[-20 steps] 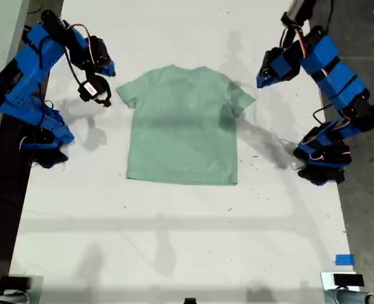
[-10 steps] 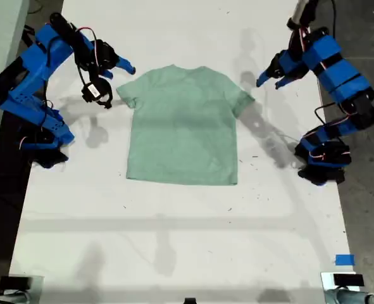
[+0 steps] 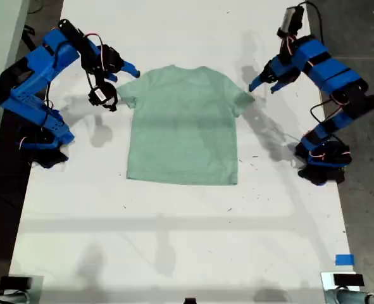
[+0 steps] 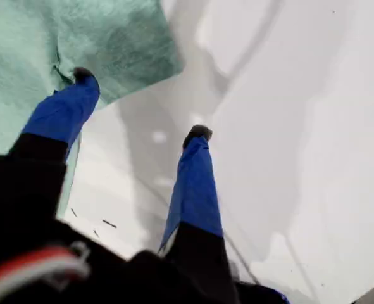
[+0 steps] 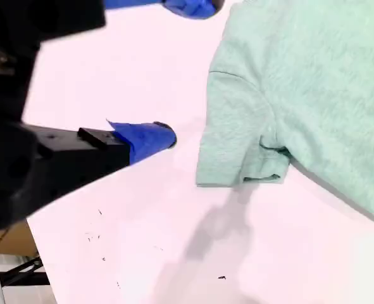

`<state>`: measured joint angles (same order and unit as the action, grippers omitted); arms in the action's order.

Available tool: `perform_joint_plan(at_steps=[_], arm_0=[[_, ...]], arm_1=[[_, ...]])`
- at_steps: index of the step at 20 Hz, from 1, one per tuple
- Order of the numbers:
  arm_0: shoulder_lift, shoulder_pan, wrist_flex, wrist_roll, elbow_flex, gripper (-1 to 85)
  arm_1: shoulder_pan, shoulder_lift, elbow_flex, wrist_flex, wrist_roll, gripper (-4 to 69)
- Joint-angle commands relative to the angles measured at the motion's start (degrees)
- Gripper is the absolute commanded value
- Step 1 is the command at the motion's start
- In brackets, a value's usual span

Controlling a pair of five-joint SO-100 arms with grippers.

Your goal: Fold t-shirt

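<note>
The pale mint-green t-shirt [image 3: 183, 126] lies flat and spread out on the white table [image 3: 174, 240], neck toward the far edge. My first gripper [image 3: 262, 85] hovers open at the sleeve on the exterior view's right. In the first wrist view [image 4: 139, 104] one of its fingertips [image 4: 82, 79] is over the sleeve's hem where it meets the shirt [image 4: 22, 38]; the other is over bare table. My second gripper [image 3: 120, 75] is open beside the sleeve on the exterior view's left. In the second wrist view [image 5: 177, 71] its jaws stand just short of the sleeve [image 5: 237, 139], holding nothing.
The two arm bases [image 3: 44, 142] [image 3: 323, 161] stand at the table's sides in the exterior view. A blue tape piece [image 3: 343, 259] and a small dark object [image 3: 348, 279] lie at the near corner on that view's right. Wide white tabletop stretches in front of the shirt.
Both arms have swung in toward the shirt's sleeves. The first gripper has spread its jaws and reached the sleeve's edge; the second gripper has moved toward the shirt's shoulder.
</note>
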<state>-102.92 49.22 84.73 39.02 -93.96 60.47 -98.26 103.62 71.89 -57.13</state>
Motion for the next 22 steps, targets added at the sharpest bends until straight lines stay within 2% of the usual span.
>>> perform_joint_plan(at_steps=[1, 6, 7, 8, 9, 10, 12, 18, 22], arm_0=[[-0.3, 0.4, -1.3, 0.4, 0.2, 33.8], [0.1, 0.8, -1.4, 0.4, -0.7, 33.4], [0.1, 0.9, -1.5, 0.5, -0.9, 33.4], [0.1, 1.0, -1.5, 0.6, -1.1, 33.2], [0.1, 1.1, -1.5, 0.7, -1.2, 33.2], [0.1, 1.1, -1.5, 0.7, -1.3, 33.0], [-0.1, 1.0, -1.5, 0.9, -1.8, 32.9], [-1.4, 0.8, -1.6, 0.9, -3.0, 32.7], [-2.4, 0.9, -2.1, 0.8, -4.2, 32.7]], arm_1=[[-2.0, 4.0, -1.1, -5.8, -0.5, 32.2], [-4.1, 15.9, -3.3, -12.0, 0.6, 31.6], [-4.7, 17.7, -3.5, -13.0, 1.0, 28.9], [-4.8, 19.2, -3.8, -13.8, 1.8, 19.2], [-4.7, 20.4, -4.3, -14.0, 3.3, 4.6], [-4.8, 20.9, -4.7, -14.0, 2.8, 3.1], [-5.0, 21.1, -7.3, -11.0, 2.5, 1.9], [-5.2, 15.1, -20.4, 6.2, 1.1, -0.9], [-11.8, 13.1, -28.2, 7.6, 4.5, -1.2]])
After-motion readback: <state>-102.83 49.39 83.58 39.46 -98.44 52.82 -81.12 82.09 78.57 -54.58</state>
